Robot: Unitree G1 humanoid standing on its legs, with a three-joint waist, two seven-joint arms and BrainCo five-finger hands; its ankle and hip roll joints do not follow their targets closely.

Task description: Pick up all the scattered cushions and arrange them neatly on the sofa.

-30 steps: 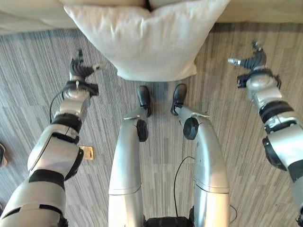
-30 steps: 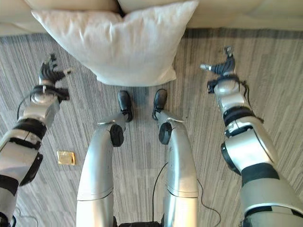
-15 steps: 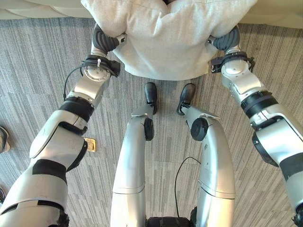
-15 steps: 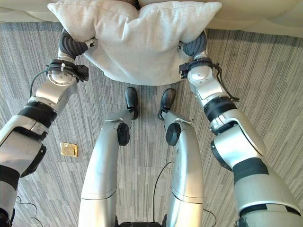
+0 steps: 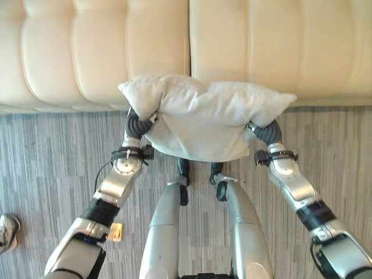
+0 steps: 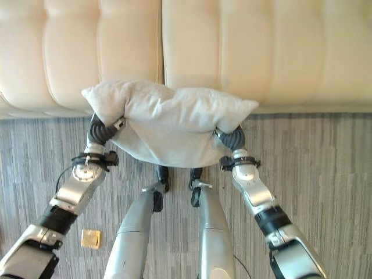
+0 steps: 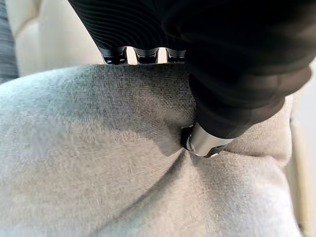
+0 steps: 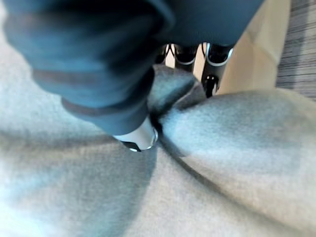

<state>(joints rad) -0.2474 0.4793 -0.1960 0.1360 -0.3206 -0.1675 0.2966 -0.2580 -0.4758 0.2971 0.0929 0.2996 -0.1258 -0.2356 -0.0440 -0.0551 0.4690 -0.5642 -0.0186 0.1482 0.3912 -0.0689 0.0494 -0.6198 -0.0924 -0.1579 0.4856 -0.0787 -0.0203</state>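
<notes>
Just in front of the cream sofa [image 5: 186, 52], a white cushion [image 5: 203, 119] hangs above the grey striped carpet [image 5: 46, 151], held up w/ its top edge overlapping the sofa's front edge. L hand [image 5: 138, 123] clamps the cushion's left end: thumb [image 7: 205, 140] digs into the fabric, fingers [image 7: 143, 55] wrap over the far side, so it's closed on the cushion. R hand [image 5: 264, 131] does the same at the cushion's right end, thumb [image 8: 138, 137] pressed in, fabric bunched round it. Cushion sags in the middle btwn both hands. Well away from the sofa, a small brass floor plate [image 5: 115, 231] sits in the carpet, and a shoe [image 5: 7, 231] shows at the left edge.
</notes>
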